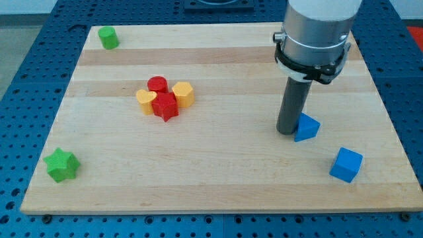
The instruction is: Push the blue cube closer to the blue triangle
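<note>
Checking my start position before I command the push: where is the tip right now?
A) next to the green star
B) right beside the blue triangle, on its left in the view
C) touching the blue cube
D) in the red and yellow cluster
B: my tip stands right against the view's left side of the blue triangle, while the blue cube sits apart toward the view's bottom right.

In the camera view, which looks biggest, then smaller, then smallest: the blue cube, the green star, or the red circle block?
1. blue cube and green star: they look about alike, so no ranking between them.
2. red circle block: smallest, though it sits farther up the board, so distance may shrink it.
</note>
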Available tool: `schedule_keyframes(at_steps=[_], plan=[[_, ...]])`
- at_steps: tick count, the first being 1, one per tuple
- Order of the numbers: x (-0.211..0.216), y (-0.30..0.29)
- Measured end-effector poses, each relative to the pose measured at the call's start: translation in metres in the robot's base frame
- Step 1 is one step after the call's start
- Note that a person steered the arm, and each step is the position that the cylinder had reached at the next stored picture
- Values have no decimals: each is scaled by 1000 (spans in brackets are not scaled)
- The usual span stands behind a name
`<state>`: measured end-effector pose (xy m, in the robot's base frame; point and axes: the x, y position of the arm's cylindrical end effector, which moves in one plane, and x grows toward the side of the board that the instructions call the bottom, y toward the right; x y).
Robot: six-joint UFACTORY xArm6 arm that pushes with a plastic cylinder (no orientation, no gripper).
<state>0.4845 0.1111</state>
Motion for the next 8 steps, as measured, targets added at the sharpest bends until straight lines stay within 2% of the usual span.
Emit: schedule_keyframes(at_steps=[1,2,3,4,5,6,7,8], plan=[[-51,1],[-62,33],[-40,128],[10,203],[79,215],[113,191],[117,149],[101,121]])
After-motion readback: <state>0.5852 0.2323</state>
